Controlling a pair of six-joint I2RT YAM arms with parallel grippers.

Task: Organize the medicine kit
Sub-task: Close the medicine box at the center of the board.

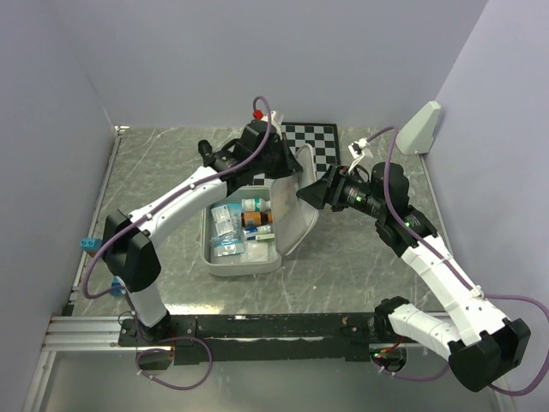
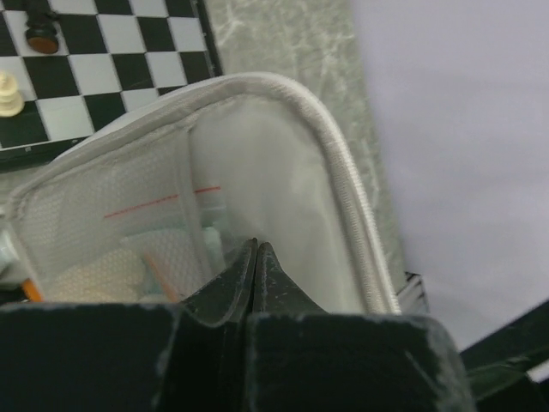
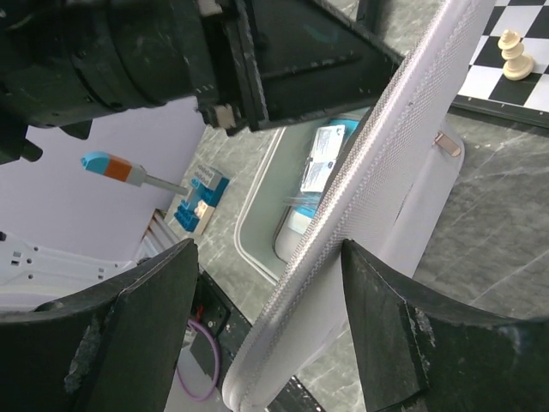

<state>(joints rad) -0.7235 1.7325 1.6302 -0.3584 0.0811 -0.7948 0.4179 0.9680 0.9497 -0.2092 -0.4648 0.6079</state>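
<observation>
The medicine kit (image 1: 225, 257) lies open at mid-table, packets and small bottles (image 1: 247, 221) in its base. Its lid (image 1: 298, 215) stands raised on the right side. My left gripper (image 1: 279, 165) is at the lid's inner face, near its far end. In the left wrist view it (image 2: 256, 247) is shut, tips together against the lid's inner mesh pocket (image 2: 103, 232); a thin clear edge crosses one finger, and I cannot tell if it is pinched. My right gripper (image 3: 270, 257) is open astride the lid's zipped rim (image 3: 386, 146), its right finger (image 3: 395, 335) against the lid's outside, the left one apart.
A chessboard (image 1: 313, 137) with a few pieces (image 2: 9, 93) lies just behind the kit. A white wedge (image 1: 420, 127) leans at the back right wall. A small blue block (image 1: 88, 243) sits at the table's left edge. Walls close in on the left, back and right.
</observation>
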